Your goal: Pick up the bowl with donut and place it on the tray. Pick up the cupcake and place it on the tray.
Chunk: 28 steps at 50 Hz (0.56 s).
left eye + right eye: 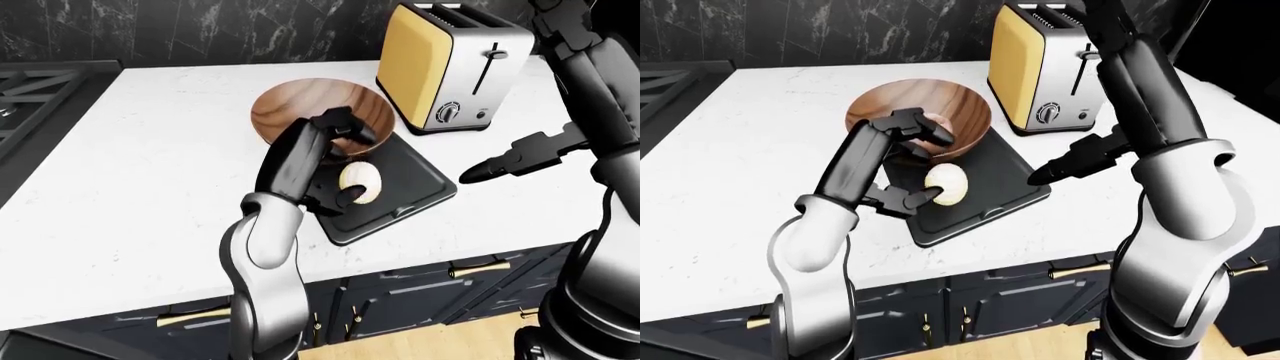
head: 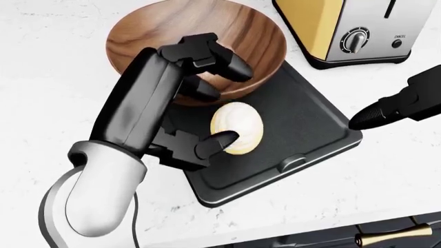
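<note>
Lying tipped on its side on the matte black tray (image 2: 310, 129), the cupcake (image 2: 238, 127) shows a smooth cream swirl and pale yellow base in the head view. The left hand (image 2: 207, 103), glossy black and blocky, arches over it with fingers spread: the lower finger touches the cupcake at its 8 o'clock edge while the upper two reach above toward the bowl, so nothing is gripped. The round wooden bowl (image 2: 158, 31), with warm grain, sits at 11 o'clock from the cupcake, its base overlapping the tray's top corner; the donut is hidden by the fingers. At 3 o'clock the right hand (image 2: 403, 106) hovers over white speckled counter (image 2: 55, 93), fingers extended together, empty. A yellow-and-chrome toaster (image 2: 345, 26) stands at 1 o'clock.
</note>
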### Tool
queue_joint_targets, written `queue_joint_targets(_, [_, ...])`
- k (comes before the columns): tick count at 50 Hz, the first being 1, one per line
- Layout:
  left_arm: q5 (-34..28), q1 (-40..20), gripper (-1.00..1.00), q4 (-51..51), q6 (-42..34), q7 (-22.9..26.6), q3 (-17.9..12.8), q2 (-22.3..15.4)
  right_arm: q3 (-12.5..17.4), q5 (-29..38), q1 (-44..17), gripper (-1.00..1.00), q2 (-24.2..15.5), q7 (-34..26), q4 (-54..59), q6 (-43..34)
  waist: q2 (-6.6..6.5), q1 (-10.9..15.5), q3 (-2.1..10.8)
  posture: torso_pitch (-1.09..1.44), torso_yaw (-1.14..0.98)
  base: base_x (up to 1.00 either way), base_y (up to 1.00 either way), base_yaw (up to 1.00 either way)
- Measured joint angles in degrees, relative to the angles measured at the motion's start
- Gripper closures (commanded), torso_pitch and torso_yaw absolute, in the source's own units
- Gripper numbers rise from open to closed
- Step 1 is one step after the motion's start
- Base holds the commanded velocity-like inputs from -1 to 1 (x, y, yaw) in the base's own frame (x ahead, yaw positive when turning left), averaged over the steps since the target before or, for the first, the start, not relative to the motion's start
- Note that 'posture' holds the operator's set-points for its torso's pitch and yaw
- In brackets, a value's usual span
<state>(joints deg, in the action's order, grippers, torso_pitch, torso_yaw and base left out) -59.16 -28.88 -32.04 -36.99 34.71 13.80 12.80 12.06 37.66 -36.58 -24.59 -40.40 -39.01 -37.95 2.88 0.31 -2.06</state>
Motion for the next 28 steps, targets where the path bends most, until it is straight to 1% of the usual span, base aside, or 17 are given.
queue_joint_targets(4, [-0.05, -0.12, -0.10, -0.10, 0.02, 0.01, 0.15, 0.13, 0.07, -0.14, -0.05, -1.00, -0.15, -0.06, -0.08, -0.13, 0.02, 0.01, 0.03, 0.00, 0.00, 0.00, 0.00, 0.00])
queue_joint_targets(15, [-1.29, -0.66, -0.07, -1.07, -0.62, 1.15, 0.60, 0.75, 0.39, -0.69, 0.30, -1.00, -0.49, 0.28, 0.08, 0.03, 0.09, 0.00, -0.01, 0.00, 0.00, 0.00, 0.00, 0.00])
queue_joint_targets(22, [-3.88, -2.52, -0.07, -3.95, -2.37, 4.08, 0.66, 1.91, 0.32, -0.53, -0.47, -1.00, -1.09, -0.54, -0.87, -1.01, 0.16, 0.04, -0.17, 0.00, 0.00, 0.00, 0.00, 0.00])
queue_joint_targets(25, [-6.12, -5.19, -0.07, -5.25, -3.93, 6.69, 0.36, 2.69, 0.23, -0.15, -1.65, -1.00, -1.82, -1.72, -1.97, -2.35, 0.23, 0.06, -0.39, 0.00, 0.00, 0.00, 0.00, 0.00])
queue_joint_targets(26, [-6.89, -6.54, -0.13, -5.73, -4.48, 7.79, -0.05, 2.80, 0.31, -0.09, -2.14, -1.00, -2.21, -2.26, -2.41, -2.87, 0.25, 0.06, -0.46, 0.00, 0.00, 0.00, 0.00, 0.00])
queue_joint_targets(27, [-7.37, -12.18, -0.17, -5.82, -6.83, 11.37, -2.65, 1.06, 1.55, -0.66, -2.49, -1.00, -2.87, -3.50, -4.19, -4.20, 0.35, 0.22, -1.06, 0.00, 0.00, 0.00, 0.00, 0.00])
queue_joint_targets(28, [-7.83, -18.38, -0.25, -6.65, -9.61, 14.87, -6.66, -1.82, 3.11, -1.62, -2.58, -1.00, -3.59, -4.76, -6.60, -5.77, 0.34, 0.09, -1.34, 0.00, 0.00, 0.00, 0.00, 0.00])
